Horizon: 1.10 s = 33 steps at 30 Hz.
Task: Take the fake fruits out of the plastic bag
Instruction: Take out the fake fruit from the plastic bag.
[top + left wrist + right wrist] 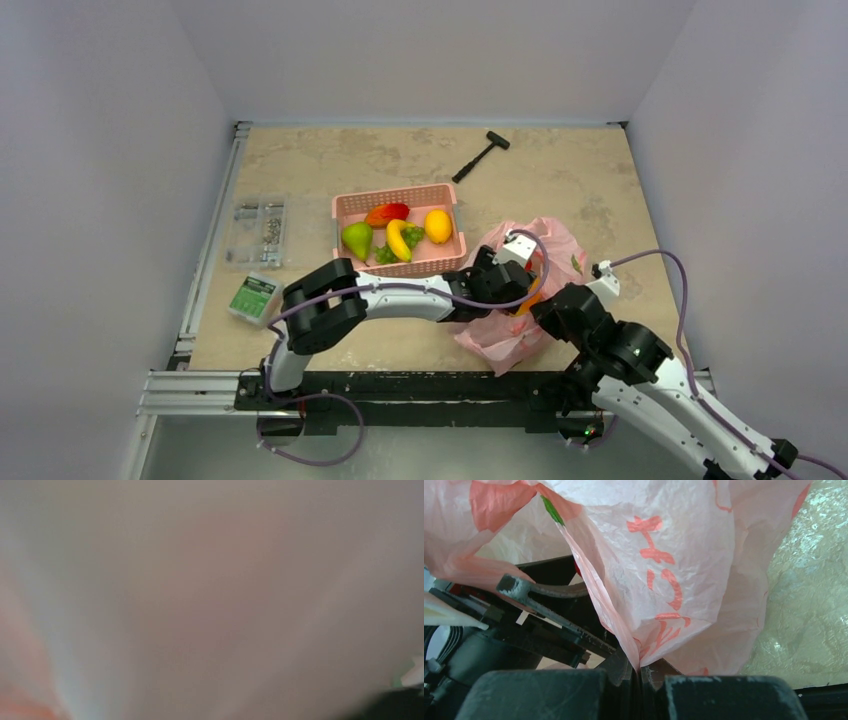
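Note:
The pink plastic bag (555, 250) lies crumpled at the right of the table. My right gripper (542, 302) is shut on a fold of the plastic bag (674, 555), and in the right wrist view the film is pinched between its jaws (640, 672). My left gripper (505, 280) reaches into the bag's mouth with its fingertips hidden. Bag film blurs the whole left wrist view. One dark left finger (551, 611) shows in the right wrist view. An orange patch (528, 302) shows inside the bag. A yellow banana (398, 238), a red fruit (388, 212) and an orange-yellow oval fruit (437, 226) lie in the pink basket (395, 195).
The basket also holds a green pear (356, 238) and green grapes (385, 255). A black hammer (481, 156) lies at the back. A clear parts box (256, 232) and a small green box (253, 297) sit at the left, beside the metal rail.

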Each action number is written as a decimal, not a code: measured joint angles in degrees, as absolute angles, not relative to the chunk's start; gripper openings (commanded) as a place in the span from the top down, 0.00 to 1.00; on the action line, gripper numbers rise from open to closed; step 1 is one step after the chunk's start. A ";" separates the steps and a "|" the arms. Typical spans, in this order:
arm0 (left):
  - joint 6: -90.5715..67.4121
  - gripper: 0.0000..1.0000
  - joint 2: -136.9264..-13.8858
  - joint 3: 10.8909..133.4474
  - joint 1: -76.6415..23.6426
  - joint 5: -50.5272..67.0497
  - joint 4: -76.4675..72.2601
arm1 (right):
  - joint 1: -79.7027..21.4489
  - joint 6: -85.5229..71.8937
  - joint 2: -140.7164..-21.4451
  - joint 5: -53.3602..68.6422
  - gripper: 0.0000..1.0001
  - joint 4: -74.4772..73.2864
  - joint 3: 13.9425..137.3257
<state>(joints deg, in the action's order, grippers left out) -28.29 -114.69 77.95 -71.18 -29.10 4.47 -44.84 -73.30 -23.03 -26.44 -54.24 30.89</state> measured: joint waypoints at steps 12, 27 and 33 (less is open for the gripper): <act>-27.35 0.84 -114.61 78.67 -69.36 -21.85 4.36 | -44.84 -72.95 -24.40 -26.22 1.00 -54.26 31.14; -29.28 0.96 -95.22 66.83 -69.45 -6.87 7.31 | -44.84 -74.48 -23.18 -27.03 1.00 -54.72 31.14; -30.79 0.98 -89.91 65.14 -69.45 -3.73 7.07 | -44.84 -74.48 -22.74 -27.46 1.00 -54.61 31.14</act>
